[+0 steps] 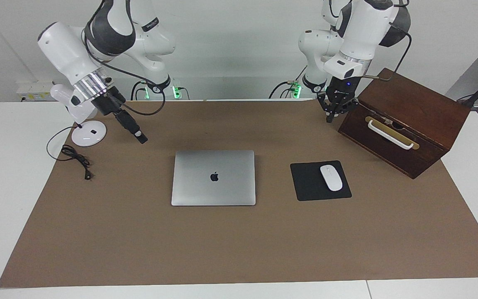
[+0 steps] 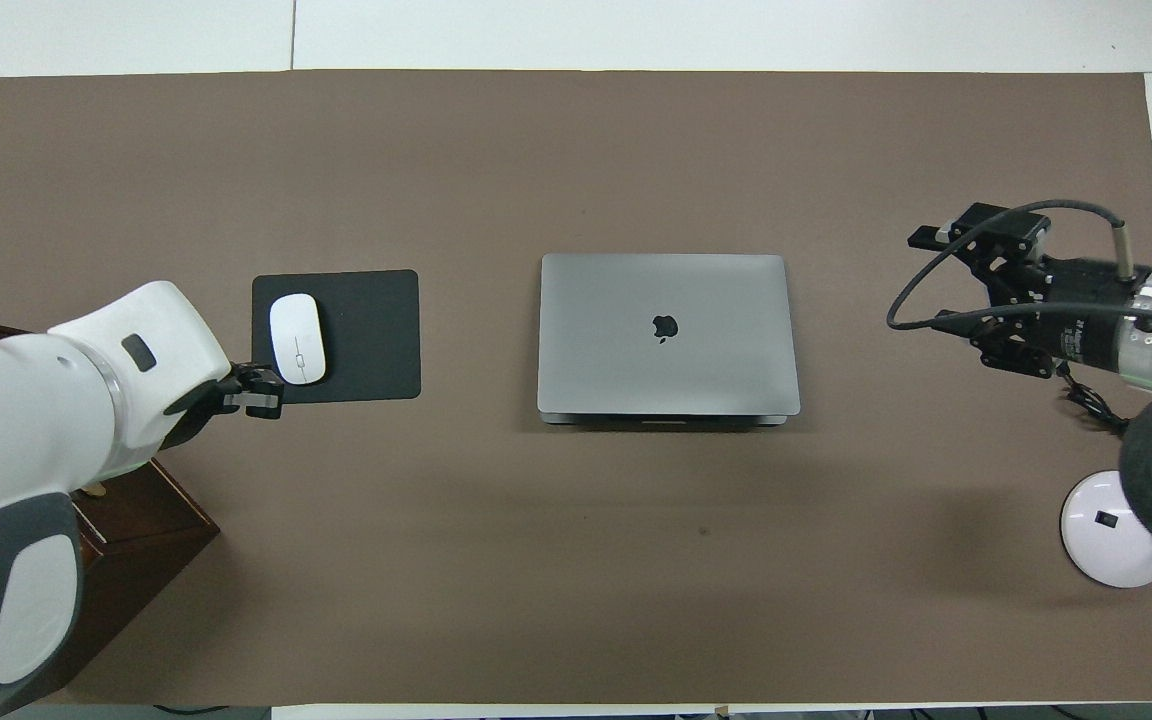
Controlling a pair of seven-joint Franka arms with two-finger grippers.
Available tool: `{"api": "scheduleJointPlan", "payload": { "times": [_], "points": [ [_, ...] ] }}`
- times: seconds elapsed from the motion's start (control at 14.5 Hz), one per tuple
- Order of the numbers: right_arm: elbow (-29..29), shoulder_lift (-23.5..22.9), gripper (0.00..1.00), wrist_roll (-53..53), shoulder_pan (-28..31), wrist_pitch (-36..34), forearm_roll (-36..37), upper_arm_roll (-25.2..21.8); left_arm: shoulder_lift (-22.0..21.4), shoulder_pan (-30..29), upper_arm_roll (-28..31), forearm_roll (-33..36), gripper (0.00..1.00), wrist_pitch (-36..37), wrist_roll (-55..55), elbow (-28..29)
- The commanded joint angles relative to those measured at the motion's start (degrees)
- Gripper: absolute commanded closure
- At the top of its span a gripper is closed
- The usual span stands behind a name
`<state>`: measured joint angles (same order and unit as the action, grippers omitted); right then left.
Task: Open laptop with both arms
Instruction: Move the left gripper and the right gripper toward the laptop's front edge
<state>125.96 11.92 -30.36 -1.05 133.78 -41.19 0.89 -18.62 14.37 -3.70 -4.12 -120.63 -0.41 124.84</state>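
Left gripper (image 1: 330, 117) closed, right gripper (image 1: 139, 137) raised.

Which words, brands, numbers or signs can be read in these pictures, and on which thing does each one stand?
No written word or number can be read.
Apple logo, a dark sign without letters: on the closed lid of the laptop.
Small print on an upper link of the right arm: too small to read.
White mouse, black mouse pad, wooden box: no text.
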Motion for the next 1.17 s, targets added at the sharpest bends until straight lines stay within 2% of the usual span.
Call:
{"api": "scheduleJointPlan", "payload": {
  "times": [0.0,0.21,0.35,0.69,0.9,1.11],
  "points": [
    [7.62,4.94,0.05,-2.41,-3.33,6.82,-2.31,0.34,-5.54,3.46,0.88,-1.16,1.00,-6.71,-1.25,8.56],
    [11.50,5.57,0.05,-2.60,-6.24,12.72,-5.82,0.42,-7.48,8.03,0.88,-1.16,1.00,-14.52,-4.84,15.06],
    [13.86,6.35,0.05,-2.60,-8.26,15.80,-8.63,0.42,-7.40,11.80,0.88,-1.24,1.00,-20.76,-7.14,18.75],
    [19.50,7.06,0.05,-2.60,-13.36,22.58,-13.56,0.42,-6.34,15.68,0.88,-1.16,1.00,-32.36,-8.55,25.70],
    [20.64,6.71,0.05,-2.51,-13.54,22.85,-13.92,0.42,-3.37,17.36,0.88,-1.16,1.00,-40.28,-8.55,28.52],
    [21.43,5.75,0.05,-2.33,-14.85,23.98,-14.01,0.42,2.78,20.25,0.88,-1.16,1.00,-49.32,-8.38,29.14]
  ]
}}
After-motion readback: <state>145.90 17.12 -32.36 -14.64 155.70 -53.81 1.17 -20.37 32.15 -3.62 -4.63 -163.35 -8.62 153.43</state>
